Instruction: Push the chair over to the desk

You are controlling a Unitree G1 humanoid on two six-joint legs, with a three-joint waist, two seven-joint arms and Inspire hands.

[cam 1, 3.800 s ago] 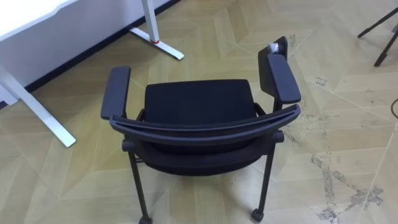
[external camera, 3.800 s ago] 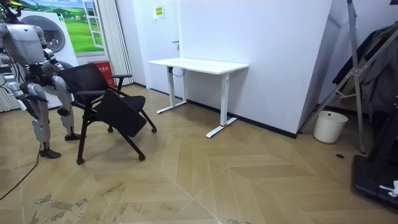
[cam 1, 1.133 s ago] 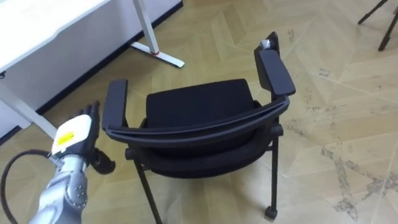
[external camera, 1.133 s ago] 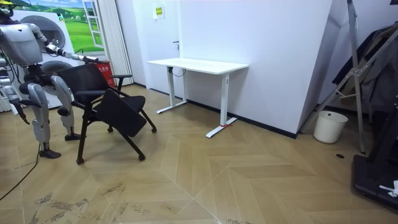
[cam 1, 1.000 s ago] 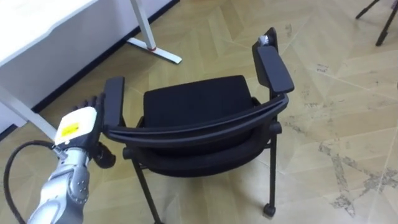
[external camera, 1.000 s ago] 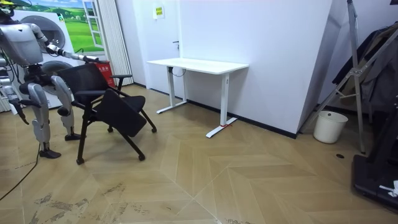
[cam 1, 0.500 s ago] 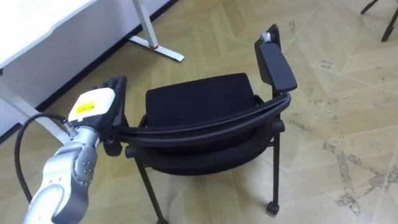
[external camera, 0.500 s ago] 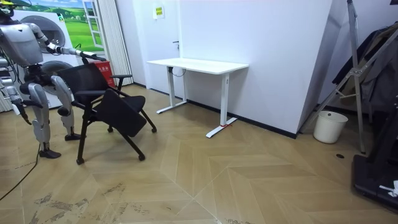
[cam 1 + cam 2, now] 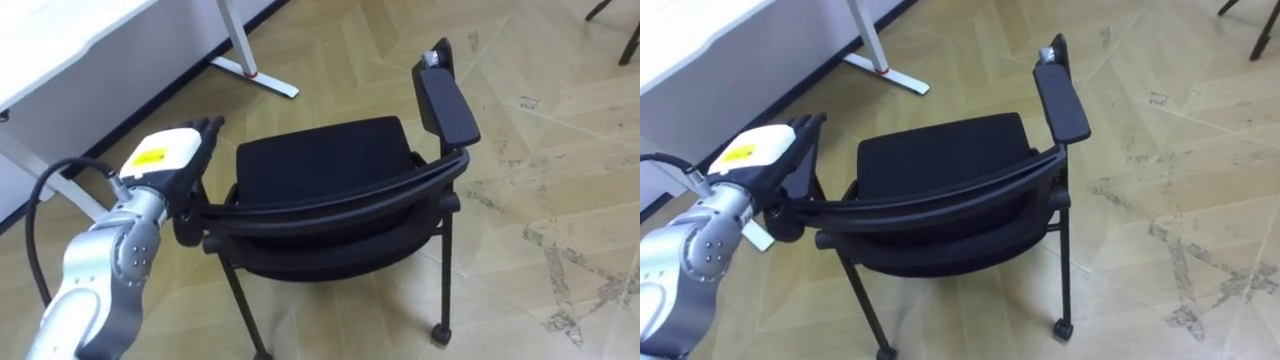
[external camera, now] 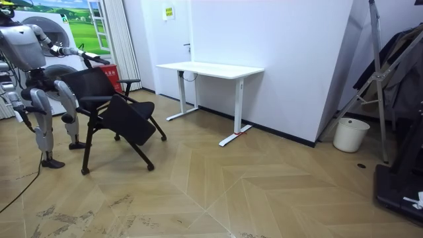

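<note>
The black armchair (image 9: 320,165) stood on the parquet floor (image 9: 560,200), seat facing away from the robot, near the white bench (image 9: 60,40) but clear of its legs. In the room view the robot stood directly behind the backrest.

The left hand (image 9: 160,160) was in the air above the chair's left armrest; its fingers (image 9: 207,124) were roughly straight and together. The right hand (image 10: 24,116) hung low beside the body, too small to read; the right armrest (image 9: 447,100) was free.

Handling, as judged: the frame looked stiff and moderately light; a castor (image 9: 437,335) showed on a rear leg, so the chair should roll or slide readily on the smooth floor. A push on one armrest alone would probably turn the chair rather than advance it. Recommended holds: both armrests, or the centre of the curved backrest rail (image 9: 330,205); apply force low and level to avoid tipping.
</note>
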